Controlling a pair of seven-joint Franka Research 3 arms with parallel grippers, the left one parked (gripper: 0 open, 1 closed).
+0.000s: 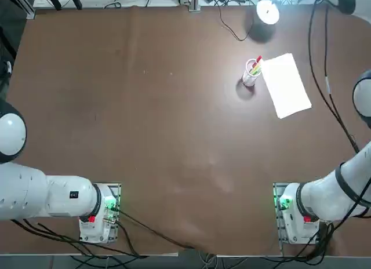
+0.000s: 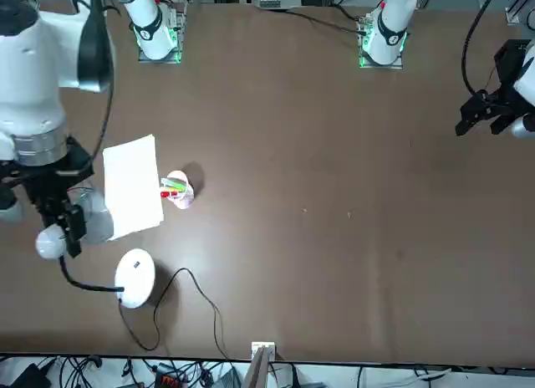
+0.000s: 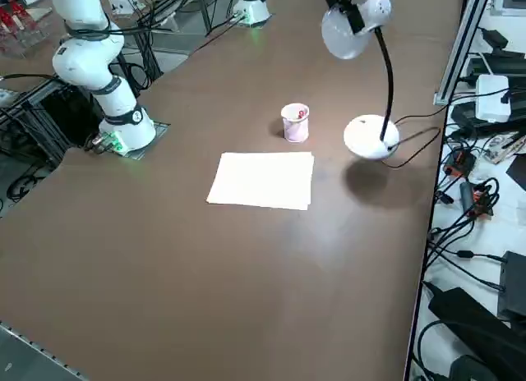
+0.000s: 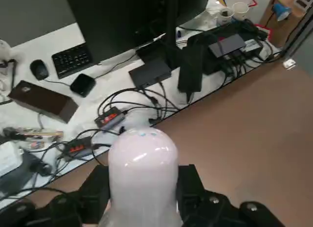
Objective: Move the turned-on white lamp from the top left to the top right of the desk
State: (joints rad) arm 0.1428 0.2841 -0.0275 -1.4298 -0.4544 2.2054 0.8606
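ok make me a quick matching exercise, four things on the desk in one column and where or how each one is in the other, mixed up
Things:
1. lamp base
2. lamp head
3. white cup
4. paper sheet

States:
a. lying flat beside the cup
b. between the right gripper's fingers
c. standing upright, red and yellow items inside
d. resting on the desk near its far edge

Pairs: 1-d, 2-b, 3-c, 4-a

Right end effector [image 4: 143,188] clamped, raised
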